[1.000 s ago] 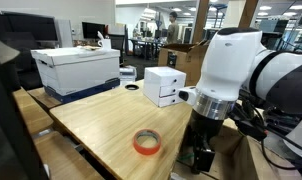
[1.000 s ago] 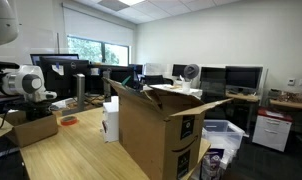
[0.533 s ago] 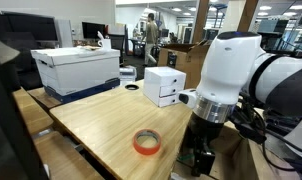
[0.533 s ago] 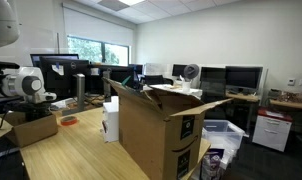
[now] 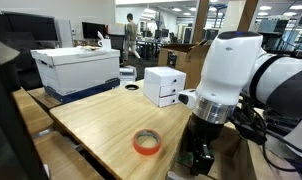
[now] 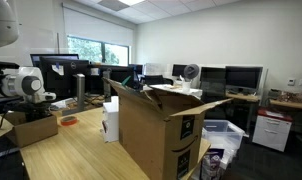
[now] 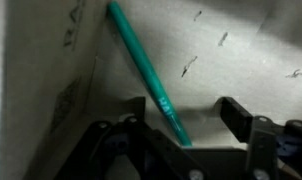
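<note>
- Gripper [image 7: 186,112]: hanging inside cardboard box [image 7: 241,50], jaws standing wide, straddling teal pen [image 7: 141,60], not clamping it.
- Passer-by [image 5: 129,30]: walking leftward, far beyond cardboard box; nothing else shifting.

Probably an office: monitors [image 6: 243,76] line desks [image 6: 287,103] near a blind-covered window [image 6: 91,40].

1. I see an orange tape roll [image 5: 146,143] lying flat on the tabletop [image 5: 96,120].
2. A small white box [image 5: 164,86] stands at twelve o'clock from it.
3. A lidded white bin [image 5: 76,68] sits at ten o'clock.
</note>
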{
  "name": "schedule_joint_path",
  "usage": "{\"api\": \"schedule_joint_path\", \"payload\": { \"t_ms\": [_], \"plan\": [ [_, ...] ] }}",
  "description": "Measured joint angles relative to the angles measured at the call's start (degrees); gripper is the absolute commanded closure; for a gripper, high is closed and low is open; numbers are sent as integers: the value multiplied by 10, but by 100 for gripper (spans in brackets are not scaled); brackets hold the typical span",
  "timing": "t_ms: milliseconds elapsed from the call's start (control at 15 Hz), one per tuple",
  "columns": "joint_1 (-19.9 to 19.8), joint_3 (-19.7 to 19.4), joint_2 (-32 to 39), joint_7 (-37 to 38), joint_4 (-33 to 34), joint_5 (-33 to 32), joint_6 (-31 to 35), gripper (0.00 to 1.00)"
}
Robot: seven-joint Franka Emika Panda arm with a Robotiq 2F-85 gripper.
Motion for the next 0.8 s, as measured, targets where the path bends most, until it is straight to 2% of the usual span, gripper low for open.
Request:
{"api": "schedule_joint_path", "payload": {
  "t_ms": [467, 600, 667, 800],
  "plan": [
    [12, -3, -5, 0, 4, 0, 1, 92],
    [16, -4, -7, 0, 5, 0, 2, 94],
    [18, -4, -7, 0, 7, 0, 2, 99],
    [20, -5, -7, 0, 8, 0, 2, 94]
  ]
}}
